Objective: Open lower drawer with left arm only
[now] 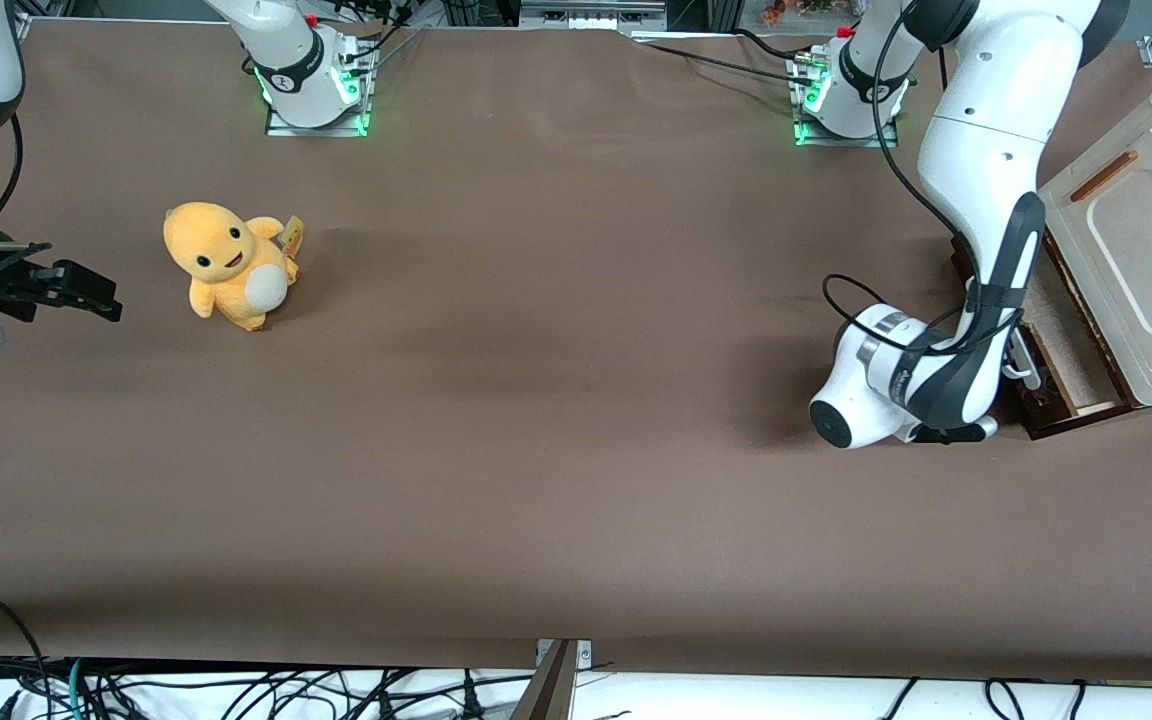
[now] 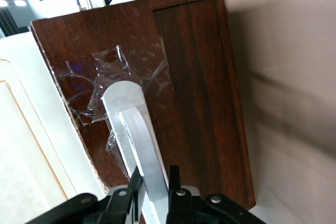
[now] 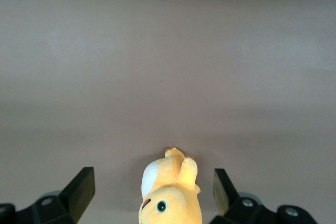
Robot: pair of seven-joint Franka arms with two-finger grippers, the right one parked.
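- Brown surface [image 1: 536,450] carries the cabinet at our working arm's end.
- Our tool [image 2: 154,192] is clenched on the white handle [image 2: 131,124], ready to pull the lower drawer [image 2: 199,77], already partly out.

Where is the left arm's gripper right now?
The gripper is at the lower drawer, at the working arm's end of the table; the wrist view shows it shut on the white bar handle.
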